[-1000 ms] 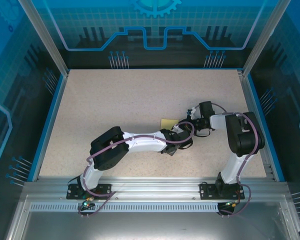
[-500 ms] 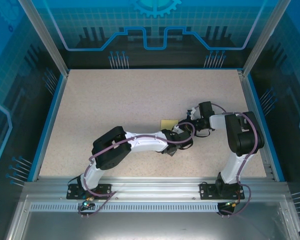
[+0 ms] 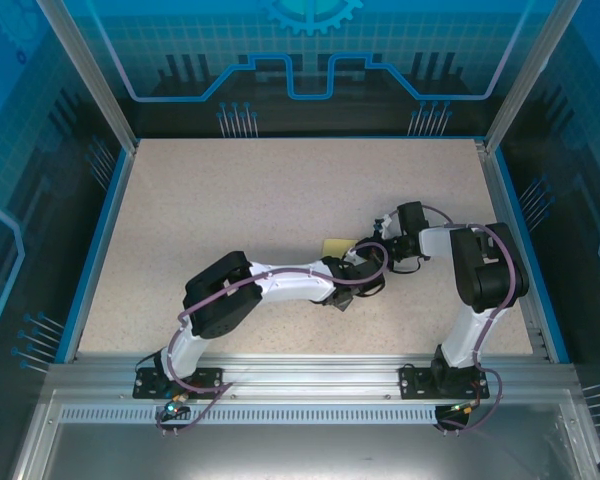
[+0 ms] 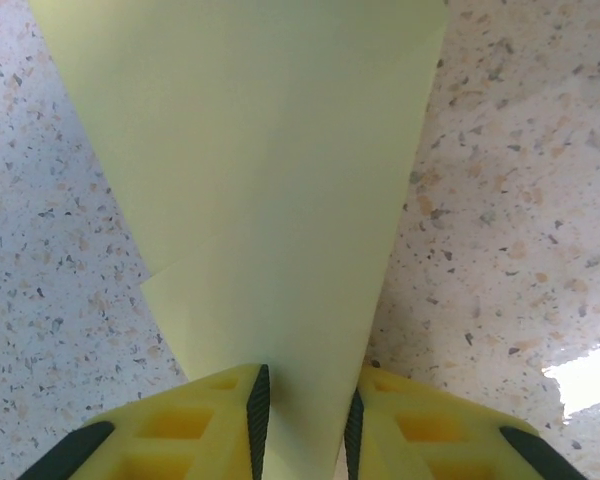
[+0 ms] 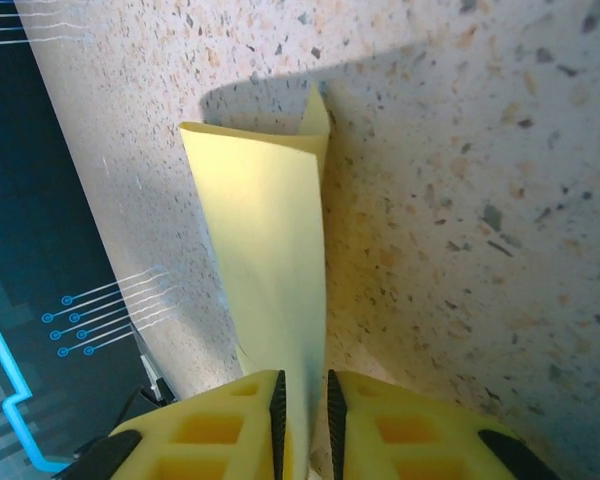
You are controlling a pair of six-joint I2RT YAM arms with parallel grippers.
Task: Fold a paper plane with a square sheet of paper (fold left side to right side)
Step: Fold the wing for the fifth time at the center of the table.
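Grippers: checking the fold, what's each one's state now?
Left gripper: square sheet of paper between its jaws; grip cannot be told.
Right gripper: same paper between jaws; cannot be told.

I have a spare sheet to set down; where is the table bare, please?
Free: the table along its back edge, and its left side between the blue rail and the left arm. Crowded: right of centre, where the left gripper and right gripper meet at the paper.

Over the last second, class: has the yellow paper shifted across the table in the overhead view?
No. The yellow paper lies just as far from the table's back edge as before.
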